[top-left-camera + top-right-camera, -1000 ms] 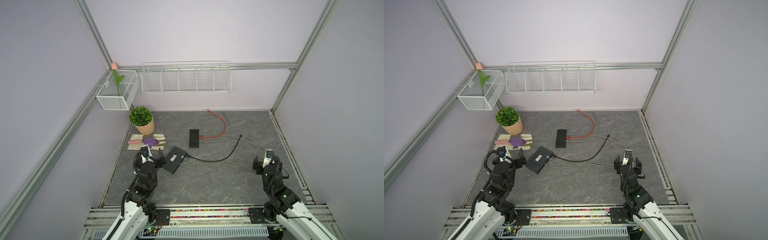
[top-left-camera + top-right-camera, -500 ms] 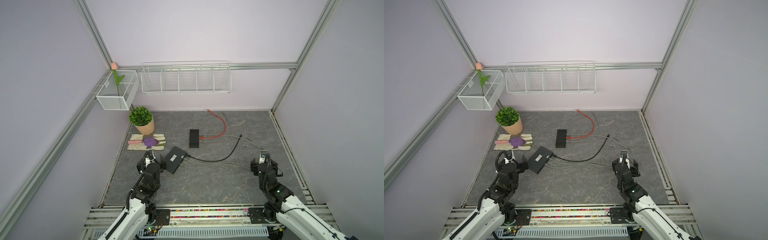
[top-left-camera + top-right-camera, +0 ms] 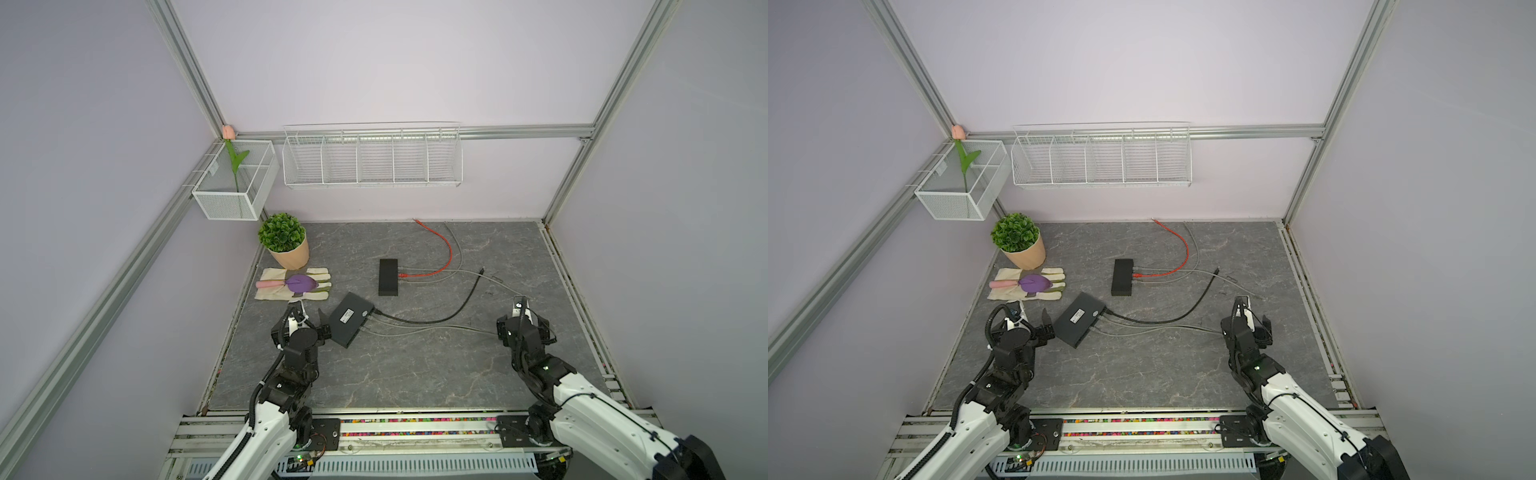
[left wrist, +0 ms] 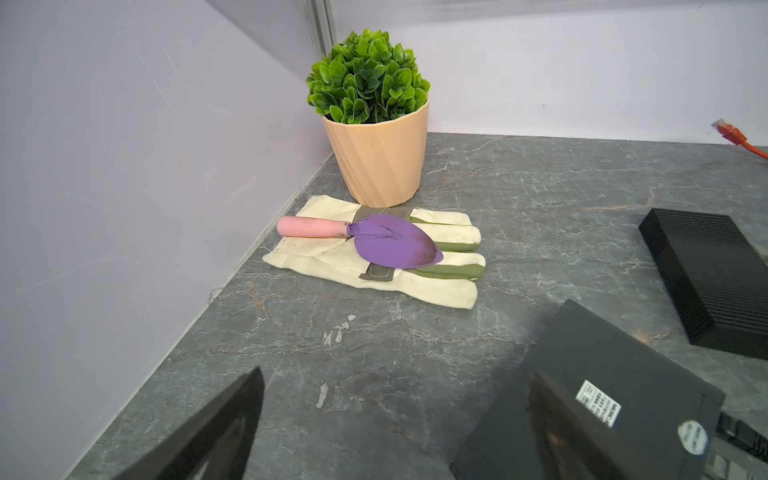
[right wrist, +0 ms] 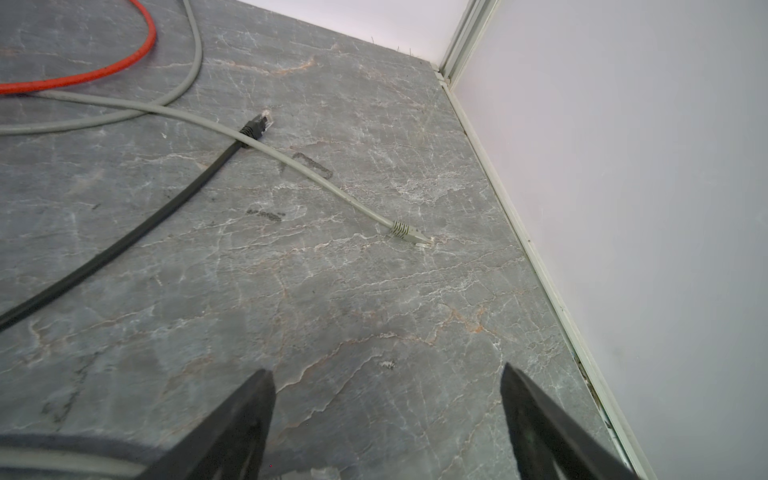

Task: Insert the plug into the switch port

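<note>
Both arms have dipped lower; left gripper (image 4: 397, 374) and right gripper (image 5: 387, 372) gape wide, empty. Grey plug (image 5: 409, 236) lies loose beyond the right one; switch (image 4: 623, 365), sticker (image 4: 599, 404) starting "MERCU", sits beside the left.

White arms (image 3: 266, 432), black joints (image 3: 528, 345), cables (image 3: 987, 328)

Robotics lab cell: aluminium frame (image 3: 519, 132), plain lilac walls (image 3: 374, 62), robot arms (image 3: 602, 419) on base rail (image 3: 415, 432).
</note>
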{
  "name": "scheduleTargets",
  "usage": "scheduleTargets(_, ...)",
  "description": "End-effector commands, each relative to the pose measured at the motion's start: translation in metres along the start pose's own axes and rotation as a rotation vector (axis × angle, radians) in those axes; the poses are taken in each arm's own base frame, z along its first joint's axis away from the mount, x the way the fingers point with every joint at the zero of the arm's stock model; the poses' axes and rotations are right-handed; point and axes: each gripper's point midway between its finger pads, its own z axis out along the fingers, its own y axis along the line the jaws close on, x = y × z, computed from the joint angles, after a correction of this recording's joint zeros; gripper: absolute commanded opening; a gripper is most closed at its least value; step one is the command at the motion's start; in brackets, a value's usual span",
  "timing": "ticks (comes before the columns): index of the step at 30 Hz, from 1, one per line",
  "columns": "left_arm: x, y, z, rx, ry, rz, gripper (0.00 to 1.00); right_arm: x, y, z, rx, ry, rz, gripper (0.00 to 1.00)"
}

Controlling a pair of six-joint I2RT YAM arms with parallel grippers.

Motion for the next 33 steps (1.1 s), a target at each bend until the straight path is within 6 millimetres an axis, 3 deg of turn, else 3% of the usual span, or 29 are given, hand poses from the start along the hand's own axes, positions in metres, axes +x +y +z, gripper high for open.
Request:
scheduleTargets(1,-0.009,-0.001,0.0,-0.005,-0.009,-0.015,0.99,-0.018,-0.001,-0.001,0.019,-0.043,0.041,0.88)
scheduleTargets(23,-0.008,-0.004,0.004,-0.01,0.011,0.001,0.99,-0.019,-0.005,0.005,-0.028,-0.061,0.115,0.88)
scheduleTargets(33,-0.008,-0.006,0.005,0.001,0.013,0.008,0.99,-0.017,0.013,0.029,-0.18,0.026,0.117,0.89)
